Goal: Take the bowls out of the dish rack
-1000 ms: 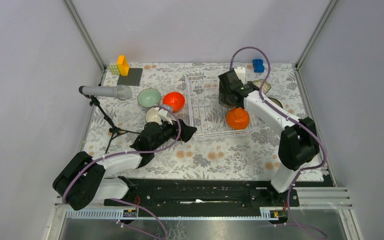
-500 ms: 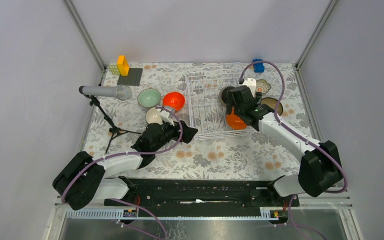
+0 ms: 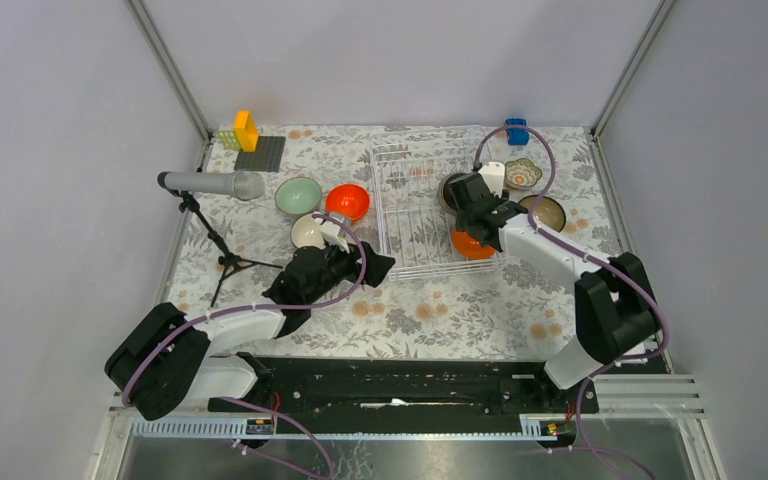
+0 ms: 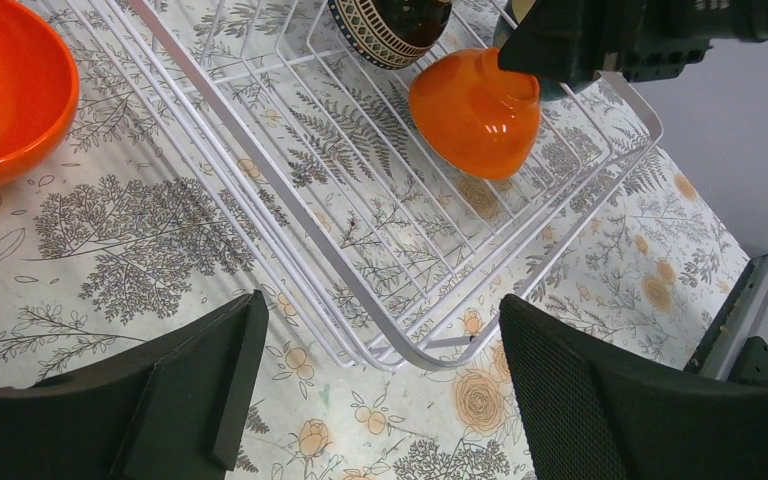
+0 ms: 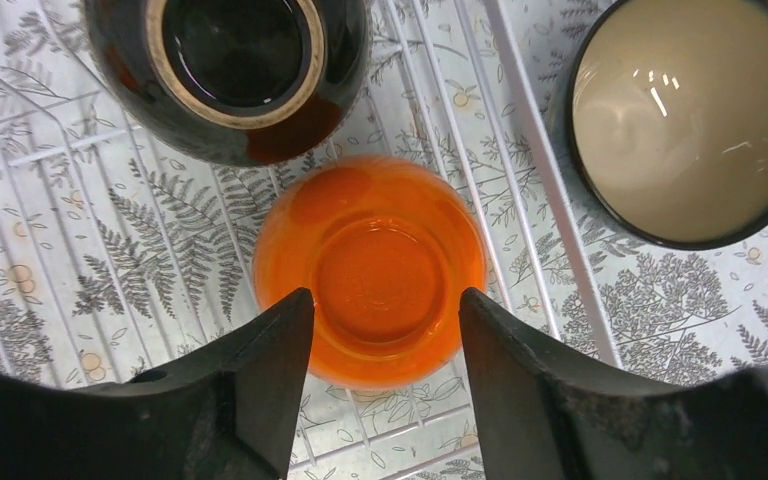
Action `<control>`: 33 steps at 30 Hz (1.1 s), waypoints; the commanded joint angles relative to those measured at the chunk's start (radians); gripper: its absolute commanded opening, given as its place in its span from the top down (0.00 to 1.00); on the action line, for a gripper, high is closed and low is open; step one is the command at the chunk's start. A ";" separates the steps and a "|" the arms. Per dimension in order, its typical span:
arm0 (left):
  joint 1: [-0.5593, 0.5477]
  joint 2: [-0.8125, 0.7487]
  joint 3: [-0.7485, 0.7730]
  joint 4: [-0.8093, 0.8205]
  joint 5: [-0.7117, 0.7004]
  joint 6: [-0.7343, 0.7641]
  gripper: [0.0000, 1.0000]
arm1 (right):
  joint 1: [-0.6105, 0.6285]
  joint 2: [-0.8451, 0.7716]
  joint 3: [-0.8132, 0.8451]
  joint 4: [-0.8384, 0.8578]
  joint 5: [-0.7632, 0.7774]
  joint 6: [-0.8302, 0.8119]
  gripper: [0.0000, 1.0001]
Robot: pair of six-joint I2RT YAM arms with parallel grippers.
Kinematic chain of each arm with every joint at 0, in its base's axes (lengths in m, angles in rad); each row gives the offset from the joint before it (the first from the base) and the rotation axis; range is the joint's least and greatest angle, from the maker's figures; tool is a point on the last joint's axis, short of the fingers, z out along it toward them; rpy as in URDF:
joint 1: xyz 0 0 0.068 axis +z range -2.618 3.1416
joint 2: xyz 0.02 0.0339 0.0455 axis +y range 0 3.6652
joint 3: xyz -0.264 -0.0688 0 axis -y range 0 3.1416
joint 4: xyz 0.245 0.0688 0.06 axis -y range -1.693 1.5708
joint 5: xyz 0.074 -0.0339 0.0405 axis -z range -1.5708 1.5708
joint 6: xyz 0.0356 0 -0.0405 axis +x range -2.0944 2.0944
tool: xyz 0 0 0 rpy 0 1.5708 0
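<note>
The white wire dish rack (image 3: 415, 215) holds an upturned orange bowl (image 3: 472, 246) at its near right corner and an upturned dark brown bowl (image 3: 450, 189) behind it. My right gripper (image 3: 474, 228) is closing just above the orange bowl (image 5: 375, 275), one finger on each side of its base, not gripping. The dark brown bowl (image 5: 230, 70) lies just beyond. My left gripper (image 3: 372, 266) is open and empty by the rack's near left corner (image 4: 400, 350). Mint green (image 3: 298, 195), orange (image 3: 347, 201) and cream-white (image 3: 309, 232) bowls stand left of the rack. The beige-lined bowl right of the rack is teal outside.
A dark-rimmed, beige-lined bowl (image 3: 544, 211) and a small patterned bowl (image 3: 522, 172) stand right of the rack. A microphone on a tripod (image 3: 210, 185) stands at the left. A grey baseplate with yellow blocks (image 3: 255, 148) and a blue block (image 3: 516, 130) are at the back.
My right arm moved slightly down and sideways, and its gripper is now closing over the upturned orange bowl. The left arm has not moved.
</note>
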State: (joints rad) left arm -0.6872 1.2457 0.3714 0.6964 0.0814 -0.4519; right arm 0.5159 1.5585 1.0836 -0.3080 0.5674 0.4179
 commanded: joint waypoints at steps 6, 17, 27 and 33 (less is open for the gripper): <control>-0.006 -0.016 0.038 0.019 -0.016 0.019 0.10 | -0.005 0.078 0.068 -0.020 0.147 0.151 0.37; -0.006 -0.018 0.047 -0.001 -0.019 0.020 0.10 | -0.012 0.102 0.074 0.006 0.172 0.240 0.20; -0.006 -0.019 0.049 -0.005 -0.023 0.021 0.10 | -0.043 0.197 0.116 -0.018 0.078 0.321 0.20; -0.006 -0.009 0.056 -0.009 -0.020 0.019 0.10 | -0.064 0.157 0.103 -0.029 -0.018 0.342 0.29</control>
State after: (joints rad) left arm -0.6891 1.2453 0.3859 0.6491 0.0700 -0.4442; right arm 0.4625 1.7439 1.1759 -0.3141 0.6254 0.7029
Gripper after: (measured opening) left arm 0.902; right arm 0.725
